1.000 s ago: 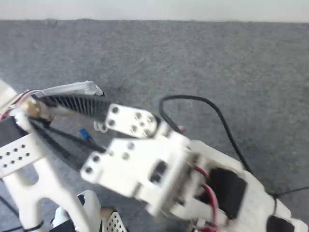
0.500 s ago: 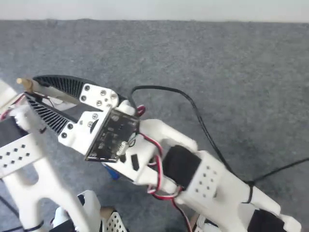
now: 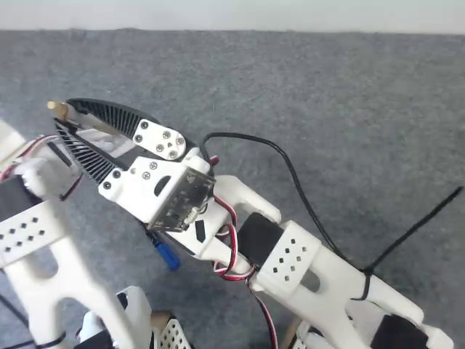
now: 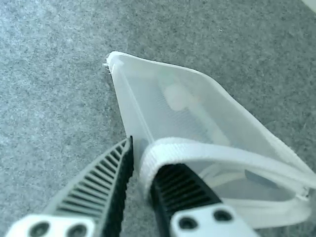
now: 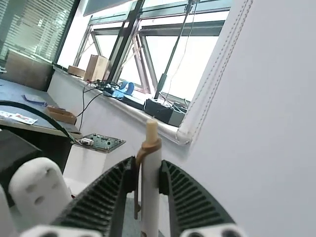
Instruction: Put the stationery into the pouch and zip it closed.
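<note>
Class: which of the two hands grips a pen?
The right hand, clamped on a white pen; the left hand pinches the pouch rim instead.

Black cable [image 3: 290, 172] crosses carpet [image 3: 363, 87] beside right gripper [image 3: 64, 116].

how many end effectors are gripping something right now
2. The left end effector pinches the rim of the translucent pouch. The right end effector clamps a white pen with a tan tip.
</note>
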Robot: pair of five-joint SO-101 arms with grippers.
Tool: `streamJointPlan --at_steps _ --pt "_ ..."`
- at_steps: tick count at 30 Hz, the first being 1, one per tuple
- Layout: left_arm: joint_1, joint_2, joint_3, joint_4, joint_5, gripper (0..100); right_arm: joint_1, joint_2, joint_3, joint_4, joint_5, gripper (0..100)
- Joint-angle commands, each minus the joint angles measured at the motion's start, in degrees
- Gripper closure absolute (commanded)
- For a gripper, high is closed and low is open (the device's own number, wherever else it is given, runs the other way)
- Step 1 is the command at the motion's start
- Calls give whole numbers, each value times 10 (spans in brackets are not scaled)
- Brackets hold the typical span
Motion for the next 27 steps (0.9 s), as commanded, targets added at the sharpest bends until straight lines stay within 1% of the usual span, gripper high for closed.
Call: streamJointPlan --at_steps 1,4,9,12,17,23,27 --pt "0 -18 -18 2 -4 987 -2 1 18 -80 4 991" --pt "0 -18 -20 1 -4 987 -7 1 35 -111 3 991" --pt "-23 -18 -22 -2 -1 987 -15 36 38 -131 -62 991" --pt "-25 -18 -21 -2 -1 987 -15 73 37 -153 -85 991" --pt "-24 -18 -20 -3 -1 987 -14 128 37 -208 -84 991" --pt "-24 -18 -20 -3 -2 987 -14 157 39 -211 -86 991" --pt "-25 -17 -19 -3 -3 987 4 180 40 -207 -84 991"
